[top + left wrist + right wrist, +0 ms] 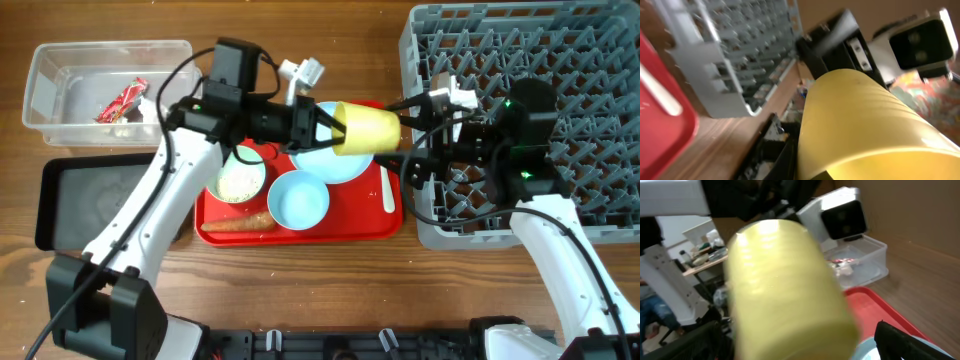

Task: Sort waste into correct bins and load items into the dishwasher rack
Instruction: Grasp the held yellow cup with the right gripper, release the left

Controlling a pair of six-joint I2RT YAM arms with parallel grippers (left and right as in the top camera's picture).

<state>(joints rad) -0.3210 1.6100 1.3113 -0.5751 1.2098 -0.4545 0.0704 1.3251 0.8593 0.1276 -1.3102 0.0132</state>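
My left gripper (335, 128) is shut on the rim of the small yellow cup (368, 128), which it holds on its side above the red tray. The cup (860, 125) fills the lower right of the left wrist view. My right gripper (408, 138) is open, with the cup's base between its fingers; the right finger (900, 340) stands apart from the cup (790, 295). The pale blue plate (330, 162), small blue bowl (298, 200), green bowl (240, 178) of rice crumbs, carrot piece (240, 224) and white spoon (387, 190) lie on the tray. The dishwasher rack (570, 90) stands at the right.
The red serving tray (300, 232) sits at the centre. The clear tub (60, 95) at the back left holds the red-and-white wrapper (122, 100). The black tray (95, 205) lies in front of it. The rack's near corner (735, 55) is close to the cup.
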